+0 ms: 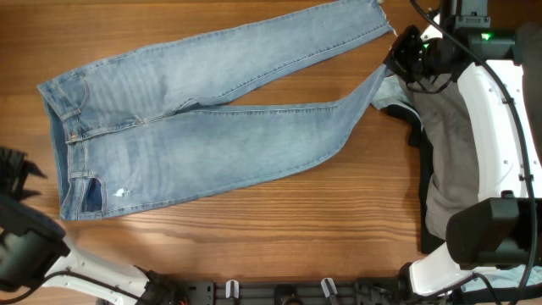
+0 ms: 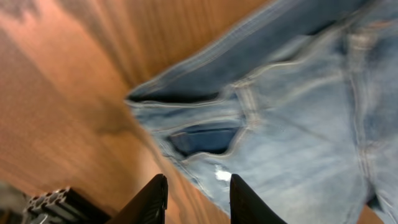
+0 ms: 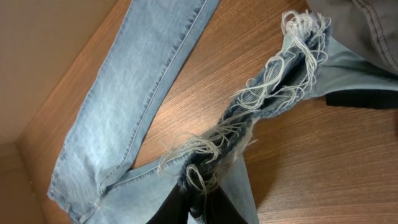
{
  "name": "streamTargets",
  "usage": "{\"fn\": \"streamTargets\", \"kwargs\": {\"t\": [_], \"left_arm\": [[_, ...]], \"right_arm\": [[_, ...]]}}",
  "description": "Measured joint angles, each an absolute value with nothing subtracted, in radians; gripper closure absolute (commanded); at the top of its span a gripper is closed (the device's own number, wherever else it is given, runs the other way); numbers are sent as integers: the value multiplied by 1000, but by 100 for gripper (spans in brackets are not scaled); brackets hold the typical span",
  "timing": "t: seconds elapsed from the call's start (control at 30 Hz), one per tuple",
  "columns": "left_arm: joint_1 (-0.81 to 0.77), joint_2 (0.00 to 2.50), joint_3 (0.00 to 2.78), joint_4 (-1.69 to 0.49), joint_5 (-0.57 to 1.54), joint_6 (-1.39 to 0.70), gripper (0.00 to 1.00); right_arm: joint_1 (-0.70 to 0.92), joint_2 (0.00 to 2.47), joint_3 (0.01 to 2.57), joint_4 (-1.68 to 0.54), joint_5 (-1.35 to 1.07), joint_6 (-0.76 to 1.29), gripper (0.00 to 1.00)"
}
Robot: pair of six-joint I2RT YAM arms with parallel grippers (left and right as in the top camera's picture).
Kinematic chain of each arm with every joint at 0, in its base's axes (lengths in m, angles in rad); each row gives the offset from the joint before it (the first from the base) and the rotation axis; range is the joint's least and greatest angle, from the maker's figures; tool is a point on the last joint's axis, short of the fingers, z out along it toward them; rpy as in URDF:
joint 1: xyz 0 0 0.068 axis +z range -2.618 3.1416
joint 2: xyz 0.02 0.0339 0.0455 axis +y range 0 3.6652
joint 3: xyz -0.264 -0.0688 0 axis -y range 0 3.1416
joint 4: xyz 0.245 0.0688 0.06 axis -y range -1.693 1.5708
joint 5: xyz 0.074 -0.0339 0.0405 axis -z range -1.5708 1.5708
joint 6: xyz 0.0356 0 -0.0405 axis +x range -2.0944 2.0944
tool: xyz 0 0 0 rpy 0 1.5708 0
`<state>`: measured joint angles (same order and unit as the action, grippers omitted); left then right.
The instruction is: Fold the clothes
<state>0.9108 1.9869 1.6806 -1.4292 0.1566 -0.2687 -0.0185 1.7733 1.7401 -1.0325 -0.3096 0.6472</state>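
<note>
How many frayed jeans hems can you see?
2. The upper-leg hem lies free, top right in the overhead view; the lower-leg hem is pinched in the right tool. None seems hidden.

no readable text, no labels, brands, numbers or signs on the jeans (image 1: 203,127), nothing legible elsewhere

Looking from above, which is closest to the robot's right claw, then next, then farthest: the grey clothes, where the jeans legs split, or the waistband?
From the right gripper, pinching the frayed hem:
1. Grey clothes, just beside it, on the table's right side.
2. Leg split, mid-table, left of centre.
3. Waistband, far left end.
</note>
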Motion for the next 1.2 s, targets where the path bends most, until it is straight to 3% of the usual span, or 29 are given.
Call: {"fn": "streamTargets", "kwargs": {"t": [0.07,0.17,0.2,0.3,0.5,0.6,0.73,0.77,0.8,0.9,1.0,1.2], "left_arm": [[952,1985,1604,-1393,154,-269,63],[1006,1985,1492,-1327,159,-272,33],[1025,1986,1456,-1284,161,-270,28],[1043,1982,1352,-1143,162,-271,27],[1043,1961,1225,-973,178,-272,45],[1044,1922,1172,-894,184,-278,73],[1048,1920,1160,-812,253,-273,93],[1048,1921,1157,-800,278,-274,88],[1048,1925,1156,-796,299,-273,57],[1042,1926,1162,-825,358,-252,39],[1039,1924,1165,-856,394,-210,35],[1026,1884,1130,-916,390,-165,49]], "right_arm": [[-19,1773,1740,-1032,-310,647,89],[-19,1773,1740,-1032,-310,647,89],[-19,1773,1740,-1032,-309,647,89],[-19,1773,1740,-1029,-306,647,88],[-19,1773,1740,-1013,-305,647,88],[-19,1773,1740,-1013,-305,647,88],[-19,1773,1740,-1010,-305,647,88],[-19,1773,1740,-1009,-305,647,88],[-19,1773,1740,-1009,-305,647,89],[-19,1773,1740,-1009,-305,647,88],[-19,1773,1740,-1009,-305,647,88],[-19,1773,1740,-1009,-305,647,88]]}}
